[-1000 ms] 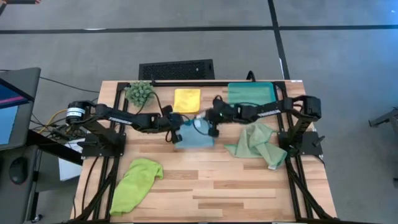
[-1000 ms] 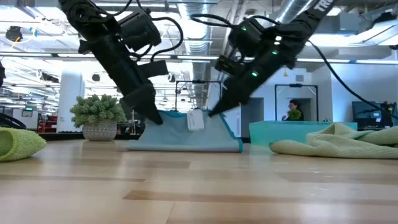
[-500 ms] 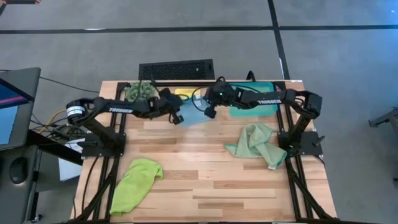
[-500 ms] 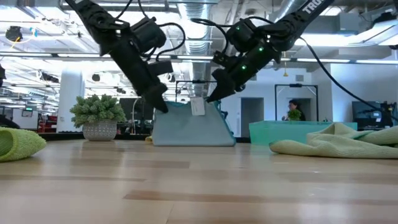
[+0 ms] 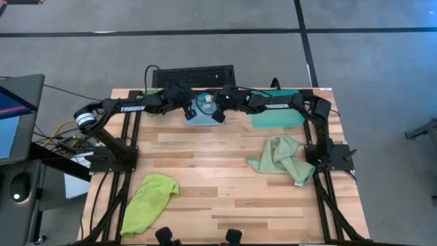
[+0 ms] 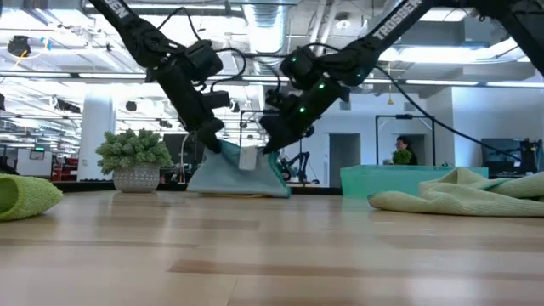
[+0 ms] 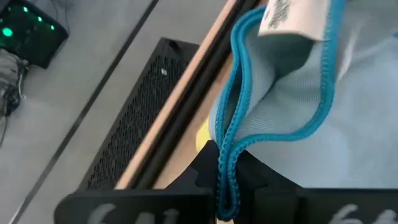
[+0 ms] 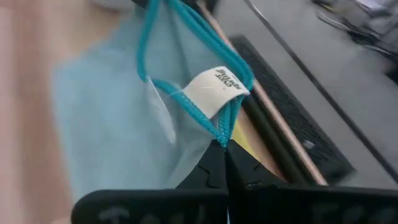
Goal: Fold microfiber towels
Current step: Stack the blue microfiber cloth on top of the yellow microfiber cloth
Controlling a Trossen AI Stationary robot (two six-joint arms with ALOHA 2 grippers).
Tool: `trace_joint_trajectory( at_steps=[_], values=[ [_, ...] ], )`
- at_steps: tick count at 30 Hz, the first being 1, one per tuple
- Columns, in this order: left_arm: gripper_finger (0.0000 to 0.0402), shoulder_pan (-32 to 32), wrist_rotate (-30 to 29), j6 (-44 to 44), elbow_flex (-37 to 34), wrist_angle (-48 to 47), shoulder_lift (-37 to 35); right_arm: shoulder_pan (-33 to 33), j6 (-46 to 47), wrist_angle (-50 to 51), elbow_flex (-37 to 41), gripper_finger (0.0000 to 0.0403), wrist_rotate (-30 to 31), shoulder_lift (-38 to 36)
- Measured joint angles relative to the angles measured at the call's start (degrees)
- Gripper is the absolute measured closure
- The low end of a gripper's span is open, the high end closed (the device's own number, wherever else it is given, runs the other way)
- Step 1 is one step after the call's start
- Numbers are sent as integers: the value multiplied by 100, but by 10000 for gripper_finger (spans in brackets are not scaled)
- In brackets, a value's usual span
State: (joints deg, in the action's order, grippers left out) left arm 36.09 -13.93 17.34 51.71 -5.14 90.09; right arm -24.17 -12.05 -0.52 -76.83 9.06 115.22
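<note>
A folded light blue towel (image 5: 203, 113) hangs between my two grippers near the table's far edge, with its lower part on the table (image 6: 238, 180). My left gripper (image 5: 188, 111) is shut on its left upper end and my right gripper (image 5: 217, 114) on its right upper end. A white label (image 6: 248, 158) hangs from the top edge. A strip of the yellow towel (image 7: 202, 134) shows under the blue one. The lime green towel (image 5: 149, 199) lies bunched at the near left. The sage green towel (image 5: 283, 158) lies crumpled at the right. My left gripper pinches the blue towel's stitched hem (image 7: 225, 163) between its two fingers, where two hemmed edges run together. The fingers slant down from the table's left. The towel hangs slack below them, with its lower part on the table. My right gripper pinches the blue towel's hemmed corner (image 8: 221, 132), right beside the white label (image 8: 217, 84), between its two fingers. The fingers slant down from the table's right. Several hemmed layers meet there, and the cloth sags toward the table.
A teal tray (image 5: 276, 109) stands at the far right beside my right arm. A small plant in a pot (image 6: 134, 157) stands at the far left, behind my left arm. A black grille (image 5: 193, 74) lies just beyond the far edge. The table's middle is bare wood (image 5: 212, 171).
Both grippers have gone toward the table's far edge together, still shut on the light blue towel. The towel has been carried and dragged from the table's middle to the far edge and now covers most of the yellow towel. The grippers have also risen a little.
</note>
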Motion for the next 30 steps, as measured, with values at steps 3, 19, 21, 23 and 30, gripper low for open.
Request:
trace_joint_trajectory(
  at_steps=[3, 19, 21, 23, 30],
  values=[
    [401, 151, 21, 220, 163, 18, 195, -69, 2, 194, -131, 401, 322, 46],
    [401, 320, 12, 298, 636, -476, 873, -373, 107, 95, -147, 393, 110, 39],
    [401, 316, 9, 255, 635, -496, 938, -397, 107, 96, -147, 390, 92, 39],
    [401, 316, 47, 250, 635, -523, 953, -397, 106, 116, -147, 385, 89, 39],
    [341, 284, -84, 125, 633, -686, 944, -402, 136, 160, -145, 333, 144, 39]
  ],
)
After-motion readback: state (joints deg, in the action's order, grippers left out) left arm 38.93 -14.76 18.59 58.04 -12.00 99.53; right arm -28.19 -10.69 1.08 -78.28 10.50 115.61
